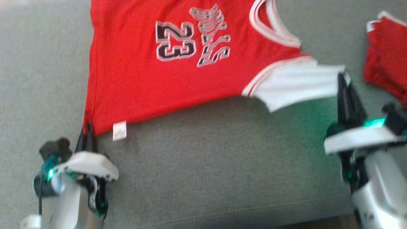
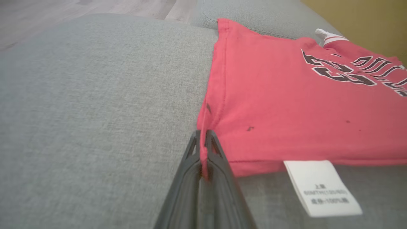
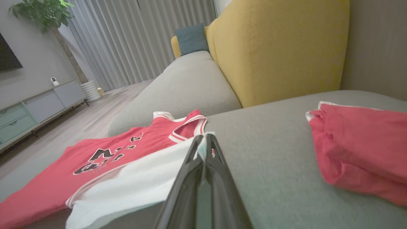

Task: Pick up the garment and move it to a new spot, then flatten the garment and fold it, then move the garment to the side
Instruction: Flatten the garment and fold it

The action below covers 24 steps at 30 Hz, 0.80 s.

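Left hand: the left hand (image 1: 87, 127) is clamped tight on the bottom hem corner of the garment (image 1: 143, 79). The left wrist view has red cloth squeezed right between both fingers.
Garment: spread out pretty flat on the grey sofa (image 1: 206, 165), front side up, collar end toward the right of the head view.
Tag: a white tag (image 2: 321, 186) hangs off the hem just beside the left hand. The left wrist view catches printed lines on it, too blurry to read.
Writing: black "23" (image 1: 175, 43) is easy to read, sideways from the head. The word next to it looks like BULLS.
Right hand: the right hand (image 1: 342, 78) is pinched closed on the outer edge of the white sleeve (image 1: 295, 86).
Other red cloth: a crumpled red piece (image 1: 386, 54) sits on the sofa right of that hand, apart from the garment.
Right wrist extras: a yellow backrest (image 3: 279, 47), a teal cushion (image 3: 191, 38), grey curtains (image 3: 133, 38) and a plant (image 3: 44, 12).
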Available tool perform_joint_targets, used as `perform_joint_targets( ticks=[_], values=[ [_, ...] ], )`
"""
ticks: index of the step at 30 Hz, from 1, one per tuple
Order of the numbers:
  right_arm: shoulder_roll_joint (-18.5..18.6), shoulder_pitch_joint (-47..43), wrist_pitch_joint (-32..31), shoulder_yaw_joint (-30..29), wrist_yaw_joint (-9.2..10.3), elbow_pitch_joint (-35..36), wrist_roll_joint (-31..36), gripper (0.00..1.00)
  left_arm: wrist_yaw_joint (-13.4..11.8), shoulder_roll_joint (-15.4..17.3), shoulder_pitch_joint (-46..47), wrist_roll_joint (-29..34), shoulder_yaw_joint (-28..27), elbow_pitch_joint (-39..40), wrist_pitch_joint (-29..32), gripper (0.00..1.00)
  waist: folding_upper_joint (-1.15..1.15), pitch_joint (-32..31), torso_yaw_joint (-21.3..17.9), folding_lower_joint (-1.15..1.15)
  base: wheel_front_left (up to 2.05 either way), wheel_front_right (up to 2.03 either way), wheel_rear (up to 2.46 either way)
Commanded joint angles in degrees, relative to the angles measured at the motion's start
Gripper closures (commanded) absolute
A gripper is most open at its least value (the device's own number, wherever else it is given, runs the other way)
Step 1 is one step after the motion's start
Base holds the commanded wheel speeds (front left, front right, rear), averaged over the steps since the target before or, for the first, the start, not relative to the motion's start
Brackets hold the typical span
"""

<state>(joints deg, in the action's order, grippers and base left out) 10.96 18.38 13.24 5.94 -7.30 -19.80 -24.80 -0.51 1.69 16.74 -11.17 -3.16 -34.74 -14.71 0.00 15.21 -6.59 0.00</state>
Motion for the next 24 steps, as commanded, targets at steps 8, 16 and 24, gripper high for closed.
perform_joint_targets(
  ticks=[8, 16, 24],
  values=[
    [0.7, -13.9, -3.4, 1.8, -0.19, 5.1, -1.2, 1.0, -1.9, 1.2, -10.7, -1.5, -3.2, 5.4, -0.3, 1.0, 0.0, -8.9, -1.4, 0.0, 0.0, 0.0, 0.0],
    [0.6, -25.4, -7.1, 1.6, -0.19, 9.5, -2.0, 1.0, -4.7, 1.2, -19.5, -5.7, 0.4, 8.7, -0.3, 1.0, 0.0, -12.1, -0.4, 0.0, 0.0, 0.0, 0.0],
    [-0.4, -20.3, -7.8, -0.1, -0.19, 12.7, -0.8, 1.0, -3.0, 1.2, -16.8, -5.4, 2.3, 13.1, -0.3, 1.0, 0.0, -9.1, 0.6, 0.0, 0.0, 0.0, 0.0]
  ],
)
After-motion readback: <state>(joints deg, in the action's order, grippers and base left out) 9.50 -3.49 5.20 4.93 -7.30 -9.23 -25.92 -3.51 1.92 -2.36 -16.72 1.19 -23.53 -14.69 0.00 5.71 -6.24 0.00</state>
